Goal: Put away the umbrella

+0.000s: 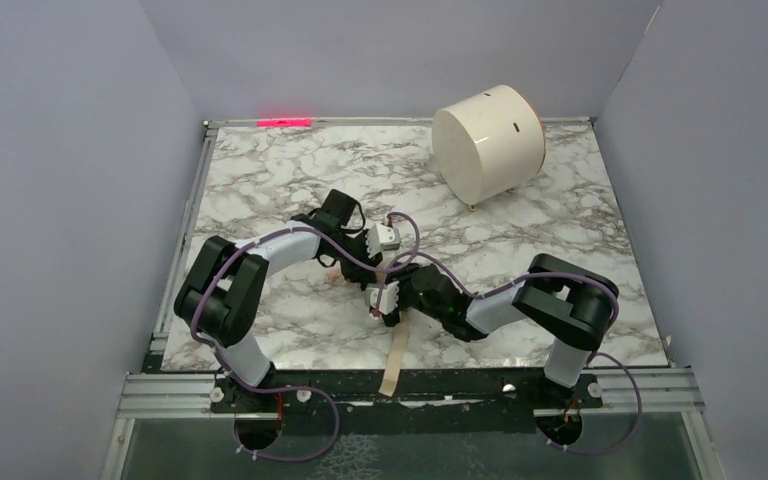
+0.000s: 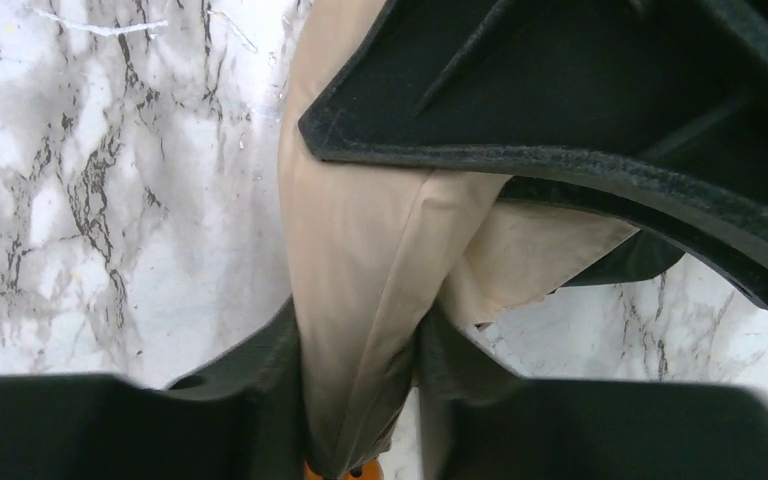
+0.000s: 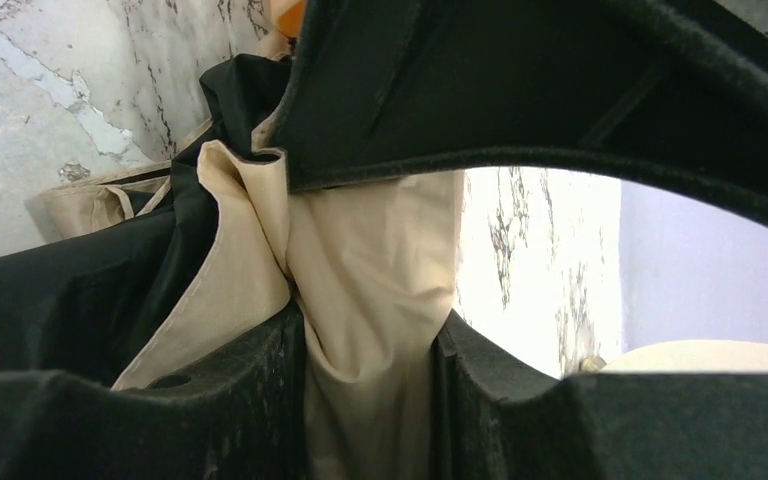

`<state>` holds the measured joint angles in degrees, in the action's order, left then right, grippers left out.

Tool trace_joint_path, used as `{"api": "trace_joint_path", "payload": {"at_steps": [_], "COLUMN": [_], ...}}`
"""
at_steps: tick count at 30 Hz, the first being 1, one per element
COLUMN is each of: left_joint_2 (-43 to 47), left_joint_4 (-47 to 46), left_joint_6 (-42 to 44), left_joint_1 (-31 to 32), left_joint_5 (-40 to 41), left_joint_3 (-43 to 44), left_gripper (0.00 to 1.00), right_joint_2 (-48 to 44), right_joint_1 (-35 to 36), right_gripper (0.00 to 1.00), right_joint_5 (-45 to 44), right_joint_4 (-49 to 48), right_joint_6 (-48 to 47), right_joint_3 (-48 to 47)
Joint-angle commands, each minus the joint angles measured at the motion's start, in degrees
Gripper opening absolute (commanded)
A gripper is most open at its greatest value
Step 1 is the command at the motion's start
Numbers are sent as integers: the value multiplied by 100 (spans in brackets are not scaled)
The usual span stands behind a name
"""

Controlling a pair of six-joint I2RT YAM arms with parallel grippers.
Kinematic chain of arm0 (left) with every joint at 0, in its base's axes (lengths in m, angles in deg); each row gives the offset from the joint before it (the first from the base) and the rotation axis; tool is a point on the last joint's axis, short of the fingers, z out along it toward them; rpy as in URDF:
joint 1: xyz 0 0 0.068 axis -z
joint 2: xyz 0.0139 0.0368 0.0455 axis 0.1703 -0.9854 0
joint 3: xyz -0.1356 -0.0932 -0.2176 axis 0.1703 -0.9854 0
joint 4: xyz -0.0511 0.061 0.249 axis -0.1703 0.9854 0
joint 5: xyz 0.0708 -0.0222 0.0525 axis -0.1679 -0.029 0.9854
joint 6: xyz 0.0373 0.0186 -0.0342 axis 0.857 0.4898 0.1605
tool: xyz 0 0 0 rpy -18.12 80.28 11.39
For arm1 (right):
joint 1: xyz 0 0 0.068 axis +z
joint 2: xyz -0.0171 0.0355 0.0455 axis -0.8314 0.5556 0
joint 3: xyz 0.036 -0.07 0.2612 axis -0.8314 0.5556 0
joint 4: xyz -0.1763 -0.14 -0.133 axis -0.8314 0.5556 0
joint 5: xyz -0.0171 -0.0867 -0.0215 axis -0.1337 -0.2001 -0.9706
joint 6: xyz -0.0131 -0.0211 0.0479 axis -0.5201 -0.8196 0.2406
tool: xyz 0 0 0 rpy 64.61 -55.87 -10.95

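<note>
umbrella point(image 2: 360, 260): you see cream-tan fabric, black underside, bunched and creased | strap point(image 1: 394, 362): long, tan, lying flat, reaching the near edge | knob point(image 2: 332, 471): peach-orange, barely showing | place: mid marble table point(image 1: 260, 170)

From high behind the near edge, we look down over the whole marble worktop point(image 1: 260, 180). Our wrist cameras sit tight against the left claw point(image 2: 380, 270) and right claw point(image 3: 370, 250), both facing the same beige umbrella point(image 2: 350, 230) cloth, which runs down the middle of each close view.
</note>
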<state>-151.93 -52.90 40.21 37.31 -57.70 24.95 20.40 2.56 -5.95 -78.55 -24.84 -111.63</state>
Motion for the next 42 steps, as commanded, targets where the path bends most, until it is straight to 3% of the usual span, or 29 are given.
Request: {"api": "trace_joint_path", "payload": {"at_steps": [1,3,9,11,17,22,25,29,32,38,42], "left_joint_2": [-57,-69,-154,-185,-264,-229,-221,-203,-222,-272,-301], "left_joint_4": [-217,-278,-481,-530,-585,-718,-780,-884,-897,-887,-905], "left_joint_6": [365,390,443,437,494,504,483,436,416,347,149], "left_joint_1": [129,135,134,136,132,135,141,142,141,150,156], "left_joint_5": [662,873,1252,1313,1456,1524,1539,1570,1561,1538,1657], "left_joint_3": [-110,-123,-140,-162,-159,-215,-227,-274,-273,-217,-171], "left_gripper": [12,0,0,0,0,0,0,0,0,0,0], "right_joint_2": [60,-92,-1046,-1480,-2894,-4247,-4984,-5671,-5634,-4724,-4424], "right_joint_1": [50,54,61,61,121,122,118,55,-341,-476,-463], "right_gripper": [22,31,58,61,63,62,61,56,55,55,55], "right_joint_5": [56,79,130,199,283,176,-546,-1753,-1603,-690,-390], "right_joint_4": [750,746,621,681,1256,1200,1467,2557,3696,4726,4464], "right_joint_6": [329,431,849,1040,1986,3324,4546,6304,7211,8836,9606], "right_joint_3": [277,309,626,760,1149,1569,1651,1437,1040,543,784]}}
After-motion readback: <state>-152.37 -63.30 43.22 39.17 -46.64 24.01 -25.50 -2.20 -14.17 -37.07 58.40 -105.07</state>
